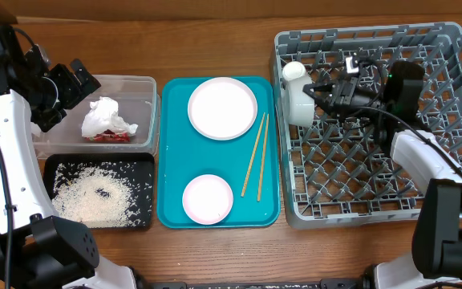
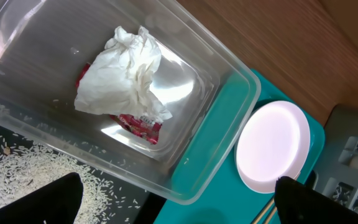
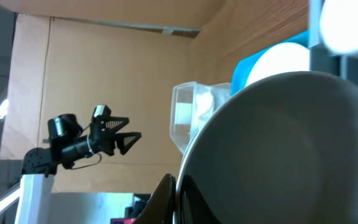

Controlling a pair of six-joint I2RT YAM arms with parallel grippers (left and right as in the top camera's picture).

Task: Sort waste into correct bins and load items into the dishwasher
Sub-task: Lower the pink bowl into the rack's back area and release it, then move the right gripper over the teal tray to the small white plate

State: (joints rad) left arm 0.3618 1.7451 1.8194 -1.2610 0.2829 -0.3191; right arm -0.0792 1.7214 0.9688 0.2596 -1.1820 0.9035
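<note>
Overhead, the sauce packet [image 1: 112, 136] has unreadable print. Left gripper [image 1: 83, 77] sits at ten o'clock with fingers [image 2: 42, 202] apart. Right gripper [image 1: 318, 95] clamps the bowl [image 1: 297, 104].

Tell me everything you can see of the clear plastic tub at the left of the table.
The clear plastic tub is rectangular and see-through, with rounded corners and a flat rim. It stands upright on the wooden table, behind the black tray of rice and beside the teal tray, whose edge its rim meets. Inside lie a crumpled white napkin and, partly under it, a red packet. The open left gripper hovers over its back edge.
</note>
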